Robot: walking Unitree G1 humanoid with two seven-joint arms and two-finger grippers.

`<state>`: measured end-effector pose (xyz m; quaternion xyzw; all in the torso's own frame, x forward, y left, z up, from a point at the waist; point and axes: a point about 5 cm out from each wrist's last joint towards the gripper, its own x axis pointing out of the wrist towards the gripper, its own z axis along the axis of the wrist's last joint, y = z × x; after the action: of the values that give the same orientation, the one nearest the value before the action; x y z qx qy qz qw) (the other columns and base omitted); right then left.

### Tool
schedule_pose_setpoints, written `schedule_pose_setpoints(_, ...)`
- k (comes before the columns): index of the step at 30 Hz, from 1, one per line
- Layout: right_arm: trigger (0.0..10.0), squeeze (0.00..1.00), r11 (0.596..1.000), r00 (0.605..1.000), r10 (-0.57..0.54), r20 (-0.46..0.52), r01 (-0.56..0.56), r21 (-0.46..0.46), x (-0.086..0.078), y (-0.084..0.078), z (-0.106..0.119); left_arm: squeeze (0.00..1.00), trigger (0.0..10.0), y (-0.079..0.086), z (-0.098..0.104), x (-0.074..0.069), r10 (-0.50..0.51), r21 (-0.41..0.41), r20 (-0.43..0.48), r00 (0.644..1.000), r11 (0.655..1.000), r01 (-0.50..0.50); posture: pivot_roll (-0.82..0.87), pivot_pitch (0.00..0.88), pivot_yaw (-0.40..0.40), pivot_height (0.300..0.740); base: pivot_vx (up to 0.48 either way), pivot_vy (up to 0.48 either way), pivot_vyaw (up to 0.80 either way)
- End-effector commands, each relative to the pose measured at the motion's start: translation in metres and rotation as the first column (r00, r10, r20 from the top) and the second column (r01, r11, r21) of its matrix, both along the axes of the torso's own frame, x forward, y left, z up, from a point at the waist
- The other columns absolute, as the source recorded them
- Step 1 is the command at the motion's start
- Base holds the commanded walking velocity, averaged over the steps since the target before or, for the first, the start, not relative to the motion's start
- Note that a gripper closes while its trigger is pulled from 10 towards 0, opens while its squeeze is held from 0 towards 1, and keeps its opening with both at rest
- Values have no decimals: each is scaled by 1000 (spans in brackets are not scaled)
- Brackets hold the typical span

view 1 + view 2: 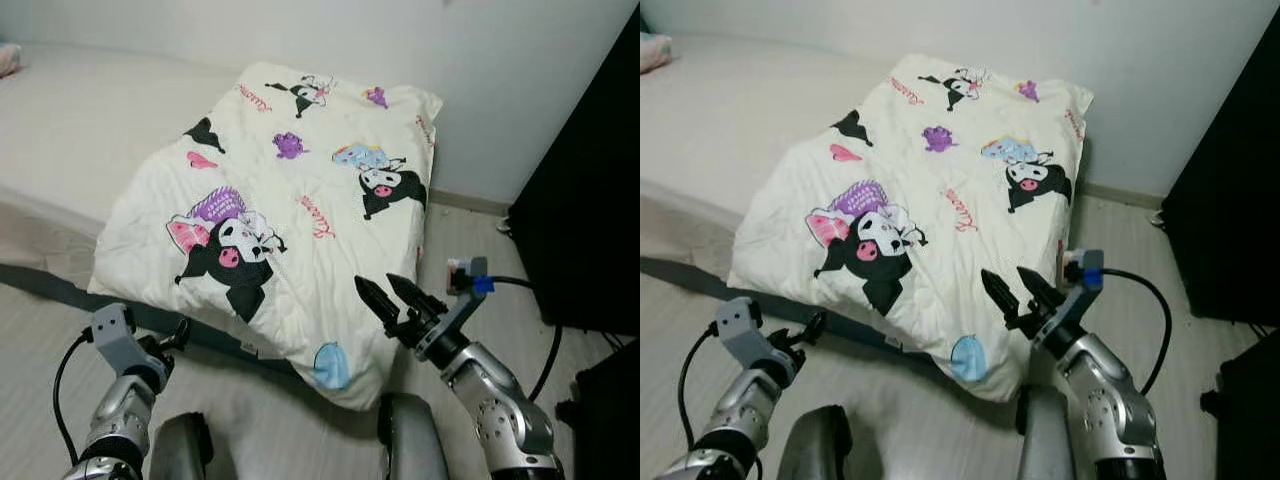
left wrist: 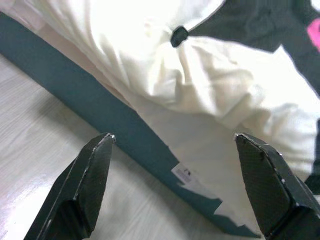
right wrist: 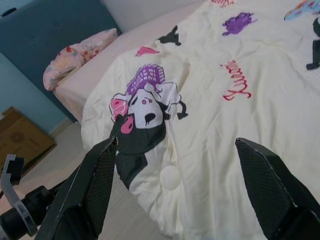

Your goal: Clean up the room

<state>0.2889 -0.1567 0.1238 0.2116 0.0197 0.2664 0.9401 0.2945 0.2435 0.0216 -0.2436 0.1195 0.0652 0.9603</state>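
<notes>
A cream blanket (image 1: 290,200) printed with black and pink cartoon figures lies spread over the foot of the bed, its lower edge hanging over the side. My right gripper (image 1: 388,292) is open and hovers just above the blanket's near right corner, holding nothing. My left gripper (image 1: 180,332) is low at the bed's side by the dark bed-frame strip (image 1: 60,285); the left wrist view shows its fingers (image 2: 85,180) open, with the blanket's hanging edge (image 2: 200,95) and the strip (image 2: 100,110) between them.
The pale mattress (image 1: 80,120) stretches to the left, with a pink patterned pillow (image 3: 75,57) at its far end. Black furniture (image 1: 590,200) stands at the right against the wall. A brown cardboard box (image 3: 20,137) sits on the wood floor (image 1: 40,330).
</notes>
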Motion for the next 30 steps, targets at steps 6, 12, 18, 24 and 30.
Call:
schedule_pose_setpoints(6, 10000, 0, 1000, 999, -1, -37, 0, -27, 4, 7, -12, 0, 10000, -2, -15, -9, 95, -132, -80, 992, 986, -105, 8, 1, -17, 520, 0, 0, 0)
schedule_pose_setpoints(12, 10000, 0, 998, 995, -19, -97, 13, -69, 2, 10, -32, 0, 10000, -6, -35, -27, 63, -89, -200, 978, 993, -82, 2, 0, -10, 544, 0, 0, 0)
schedule_pose_setpoints(18, 10000, 0, 996, 984, -30, -175, 15, -85, -8, 15, -57, 0, 10000, -11, -58, -50, 32, -55, -342, 939, 997, -54, -5, 0, -4, 563, 0, 0, 0)
schedule_pose_setpoints(24, 10000, 0, 995, 978, -38, -205, 18, -98, -12, 15, -68, 0, 10000, -17, -69, -63, -1, -32, -428, 904, 999, -14, -6, 0, 1, 582, -254, 0, 0)
schedule_pose_setpoints(30, 10000, 0, 994, 977, -50, -210, 29, -103, -11, 13, -72, 0, 10000, -18, -70, -64, -1, -22, -435, 900, 1000, -9, -6, 0, 3, 600, -320, 0, 0)
